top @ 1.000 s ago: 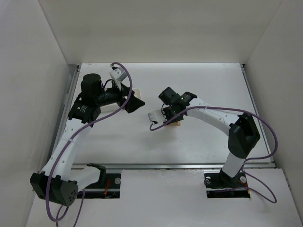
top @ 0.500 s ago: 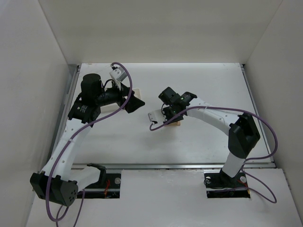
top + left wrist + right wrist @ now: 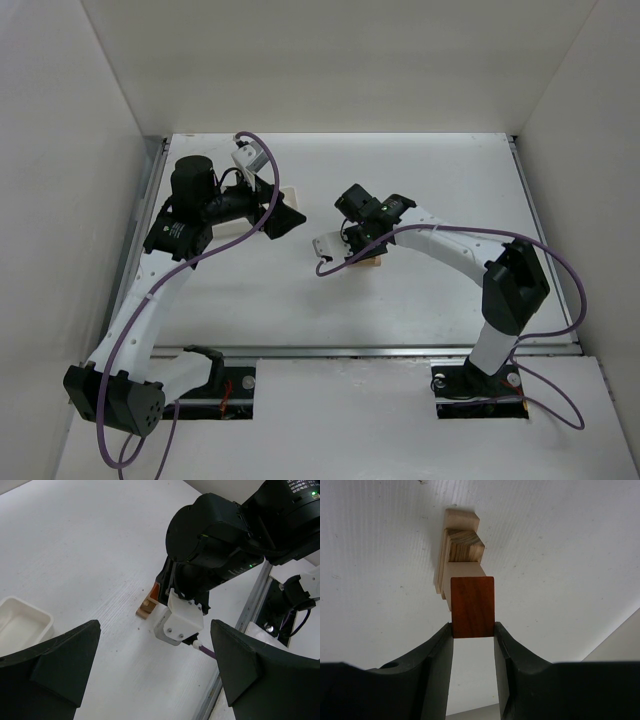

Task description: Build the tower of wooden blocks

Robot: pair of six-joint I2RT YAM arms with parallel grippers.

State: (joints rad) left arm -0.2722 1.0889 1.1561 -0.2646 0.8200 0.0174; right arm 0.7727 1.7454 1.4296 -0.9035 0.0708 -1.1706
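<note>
My right gripper point(image 3: 473, 630) is shut on the orange-red wedge point(image 3: 473, 606), its fingertips pinching the wedge's near end. Just beyond and below the wedge is a small stack of light tan wood blocks point(image 3: 462, 550) on the white table; whether the wedge touches the stack I cannot tell. From above, the right gripper point(image 3: 365, 245) covers most of the stack, and only a tan edge point(image 3: 372, 262) shows. In the left wrist view the tan blocks point(image 3: 146, 609) and wedge point(image 3: 156, 589) sit under the right wrist. My left gripper point(image 3: 155, 670) hangs open and empty to the stack's left.
A white tray point(image 3: 22, 622) lies near the left gripper point(image 3: 285, 218), and from above only its corner point(image 3: 289, 193) shows past the arm. White walls enclose the table on three sides. A metal rail point(image 3: 380, 351) runs along the near edge.
</note>
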